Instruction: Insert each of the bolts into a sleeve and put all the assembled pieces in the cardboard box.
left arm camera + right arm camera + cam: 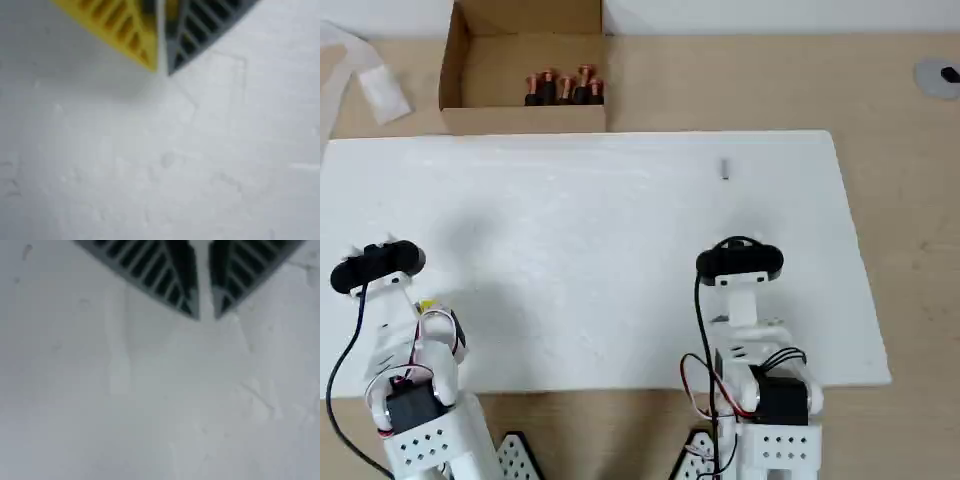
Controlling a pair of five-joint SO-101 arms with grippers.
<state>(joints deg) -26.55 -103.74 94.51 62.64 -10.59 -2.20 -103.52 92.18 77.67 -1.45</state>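
In the high view, a cluster of assembled pieces (565, 88) is being seen inside the cardboard box (455, 60), while one small grey piece (724, 170) is being seen lying alone on the white mat (600, 250), well apart from the box; the task is being judged nearly finished. In the left wrist view, the left gripper (161, 71) is being shown pressed almost together over bare mat, pinching nothing. In the right wrist view, the right gripper (205, 316) is likewise being shown nearly closed, with nothing pinched.
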